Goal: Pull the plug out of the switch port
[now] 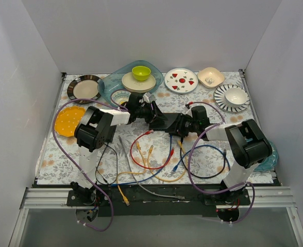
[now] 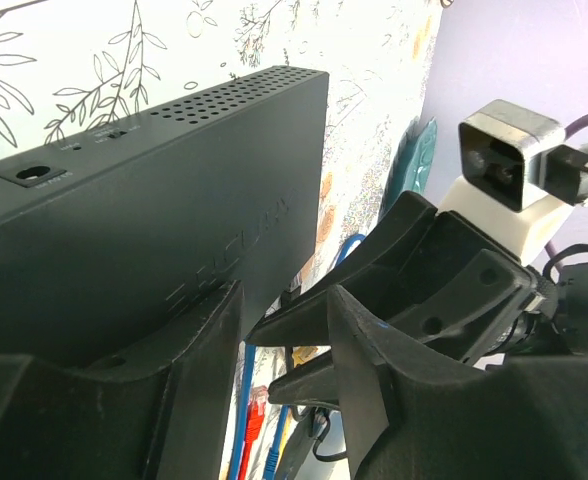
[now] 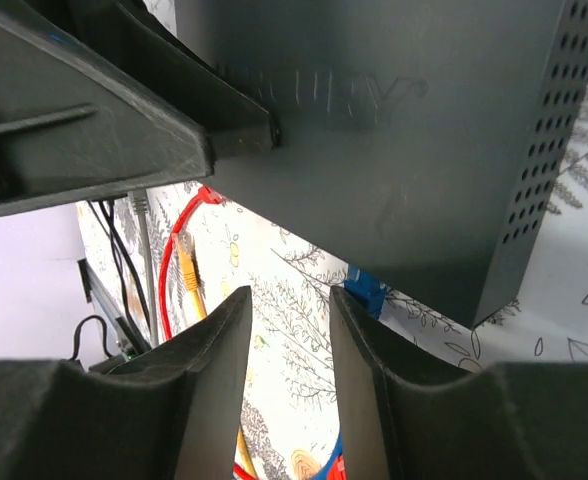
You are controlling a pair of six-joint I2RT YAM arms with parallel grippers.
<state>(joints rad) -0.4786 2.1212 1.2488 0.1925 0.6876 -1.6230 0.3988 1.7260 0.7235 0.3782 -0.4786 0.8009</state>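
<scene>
Right gripper (image 3: 289, 300) hangs open beside the blue plug (image 3: 364, 295), which we judge still seated in the switch (image 3: 394, 150) mid-table. We cannot tell whether the left gripper (image 2: 286, 300) clamps it. Grasp and pull remain.

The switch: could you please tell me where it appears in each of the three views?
Top external: the switch lies on the table near the picture's centre.
Left wrist: it fills the upper left.
Right wrist: it fills the upper right.
Shared landmark: the red cable near it.
</scene>
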